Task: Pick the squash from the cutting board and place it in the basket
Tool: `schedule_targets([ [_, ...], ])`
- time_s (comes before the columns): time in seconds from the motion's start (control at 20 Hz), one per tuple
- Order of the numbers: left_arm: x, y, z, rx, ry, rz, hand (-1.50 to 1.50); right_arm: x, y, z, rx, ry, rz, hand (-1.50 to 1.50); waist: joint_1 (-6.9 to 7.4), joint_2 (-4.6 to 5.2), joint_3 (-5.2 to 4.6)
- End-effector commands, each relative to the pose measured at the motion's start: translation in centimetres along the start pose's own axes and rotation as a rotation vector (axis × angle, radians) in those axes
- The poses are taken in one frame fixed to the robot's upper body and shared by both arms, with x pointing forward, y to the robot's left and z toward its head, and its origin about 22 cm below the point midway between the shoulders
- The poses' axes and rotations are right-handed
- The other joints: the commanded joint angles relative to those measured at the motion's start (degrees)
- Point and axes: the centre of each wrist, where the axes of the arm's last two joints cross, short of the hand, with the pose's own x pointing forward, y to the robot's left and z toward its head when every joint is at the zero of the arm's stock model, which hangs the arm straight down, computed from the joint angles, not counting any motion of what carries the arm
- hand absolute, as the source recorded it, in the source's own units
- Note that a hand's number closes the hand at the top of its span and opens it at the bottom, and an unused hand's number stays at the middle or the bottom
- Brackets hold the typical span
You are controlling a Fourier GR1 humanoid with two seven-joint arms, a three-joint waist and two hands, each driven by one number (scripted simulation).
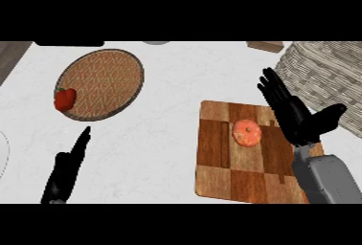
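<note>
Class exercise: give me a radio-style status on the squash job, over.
Both hands open: left hand resting low, right hand beside squash. Squash on cutting board. Basket beyond, nothing between.

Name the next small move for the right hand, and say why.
Probably shift the right hand left and down over the squash, then curl its fingers round it. The hand is open beside the squash, which lies untouched on the cutting board; the basket waits beyond.
</note>
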Motion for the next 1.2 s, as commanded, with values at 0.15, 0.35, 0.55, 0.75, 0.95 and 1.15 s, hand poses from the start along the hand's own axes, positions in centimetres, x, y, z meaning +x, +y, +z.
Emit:
schedule_targets([
  [0.15,-0.6,1.1,2.8,0.023,0.130,0.110,0.00,5.4,0.3,-2.8,-0.170,-0.258,-0.031,1.50,-1.55,2.44,0.04],
  [0.35,-1.4,2.2,2.8,-0.034,0.196,0.127,0.00,6.7,5.2,-4.6,-0.028,-0.375,0.129,1.50,0.01,2.71,-0.11],
  [0.55,-0.5,1.9,2.7,-0.039,0.186,0.135,0.00,4.4,11.7,-5.7,-0.130,-0.330,0.247,-1.50,0.32,2.57,-0.13],
  [0.75,-1.5,2.6,2.9,-0.017,0.233,0.146,0.00,3.9,12.3,-6.7,-0.236,-0.185,0.441,-1.50,-0.86,2.20,-0.30],
  [0.95,-1.6,3.8,3.8,0.014,0.240,0.149,0.00,4.8,6.3,-7.9,-0.368,-0.031,0.813,-1.50,-3.39,1.10,-0.81],
  [1.15,-1.9,3.7,4.2,0.034,0.261,0.174,0.00,9.5,5.7,-8.9,-0.384,0.090,1.015,-1.50,-4.33,0.64,-0.59],
])
